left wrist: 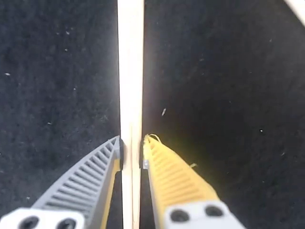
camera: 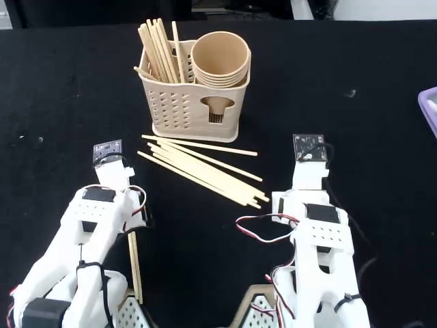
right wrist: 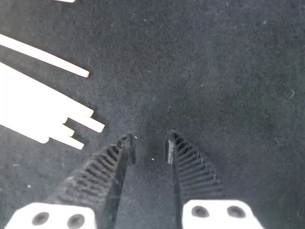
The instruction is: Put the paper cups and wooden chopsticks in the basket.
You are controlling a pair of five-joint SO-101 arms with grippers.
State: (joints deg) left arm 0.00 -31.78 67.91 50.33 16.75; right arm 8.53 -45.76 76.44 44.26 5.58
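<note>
Centrally at the far side of the black table stands the basket, a slotted beige box with two compartments. Its left compartment holds a bundle of upright chopsticks leaning to the left, and its right compartment holds the paper cups, nested in one stack with the mouth facing up.

Just near of the basket, the loose chopsticks lie flat on the table in a fan running from far left to near right, their near ends reaching toward the right arm.

The left tool is clenched on two chopsticks side by side, which pass straight between its grey finger and its yellow finger. From above, those sticks lie at the near left beneath the left arm, well apart from the fan.

The right tool is released, with a narrow gap between its dark fingers and nothing in it. It hangs over bare table just beside the near ends of the loose chopsticks.

A purple object sits at the right edge.
</note>
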